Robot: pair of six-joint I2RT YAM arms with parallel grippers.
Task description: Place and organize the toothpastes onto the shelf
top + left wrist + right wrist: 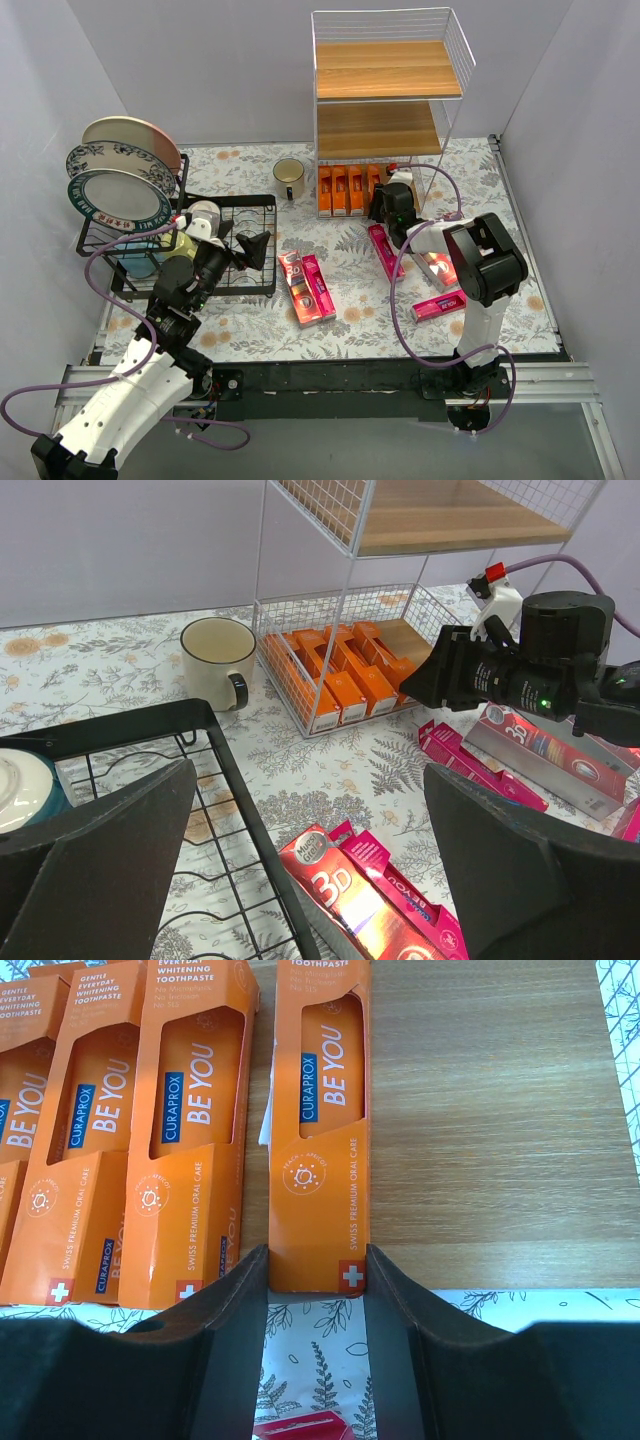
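Note:
My right gripper (317,1270) is shut on the near end of a slim orange carton (320,1130) that lies on the bottom board (490,1110) of the white wire shelf (385,70). Several more orange cartons (190,1140) lie side by side to its left. My left gripper (310,870) is open and empty, over the edge of the black dish rack (210,770). Below it lie a red "3D" carton (345,900) and a pink carton (400,885). Another pink carton (385,250), a red one (440,265) and a pink one (437,306) lie by the right arm.
A cream mug (289,178) stands left of the shelf. The dish rack (250,205) holds plates (125,180) at the far left. The shelf's upper two boards are bare. White walls close in the table on three sides.

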